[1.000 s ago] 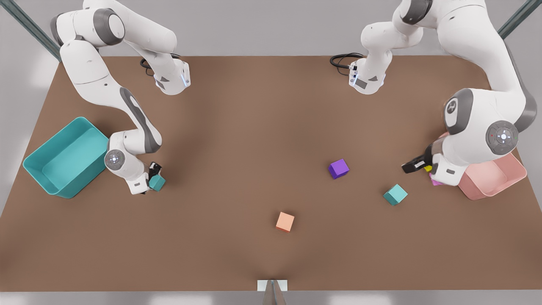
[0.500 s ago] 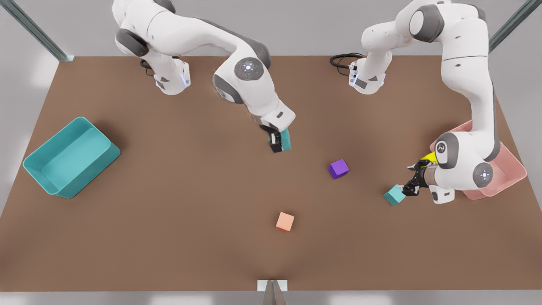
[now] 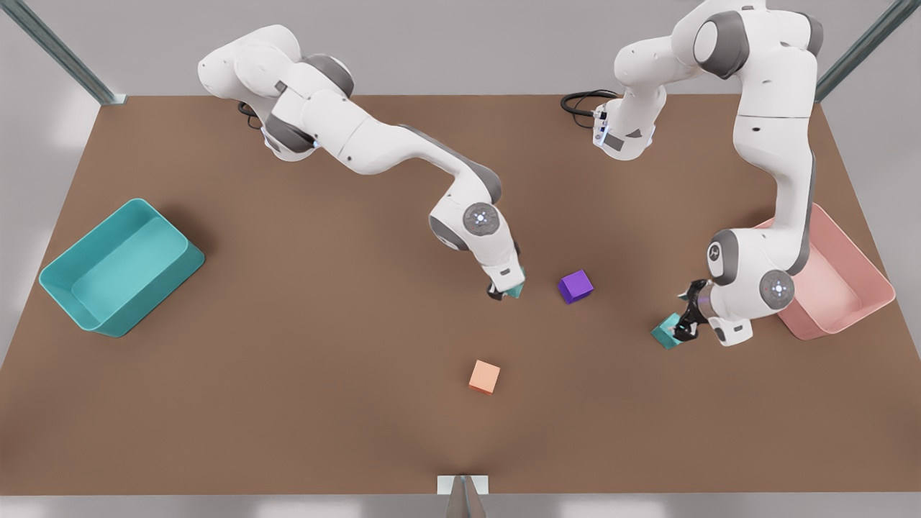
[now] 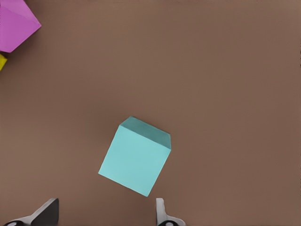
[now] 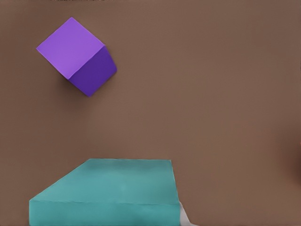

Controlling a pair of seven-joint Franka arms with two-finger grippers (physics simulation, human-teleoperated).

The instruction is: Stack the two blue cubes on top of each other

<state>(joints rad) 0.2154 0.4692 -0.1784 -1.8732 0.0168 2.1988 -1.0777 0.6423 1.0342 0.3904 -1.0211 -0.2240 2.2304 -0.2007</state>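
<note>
One blue cube (image 3: 516,290) (image 5: 108,193) is held in my right gripper (image 3: 504,291), which is shut on it low over the table's middle, just to the front view's left of the purple cube (image 3: 575,285) (image 5: 77,54). I cannot tell whether this cube touches the table. The other blue cube (image 3: 663,334) (image 4: 136,160) lies on the table at the front view's right. My left gripper (image 3: 683,325) (image 4: 104,216) hovers right by it, open. Its fingertips (image 4: 47,213) stand wider than the cube, which lies just ahead of them.
An orange cube (image 3: 484,376) lies near the front middle. A teal bin (image 3: 57,277) stands at the front view's left and a pink bin (image 3: 856,273) at its right. A magenta cube (image 4: 14,23) and a yellow one (image 4: 2,61) lie near the left gripper.
My right gripper carried its blue cube from beside the teal bin across to the purple cube and came down. My left gripper swung from the pink bin to the other blue cube.
</note>
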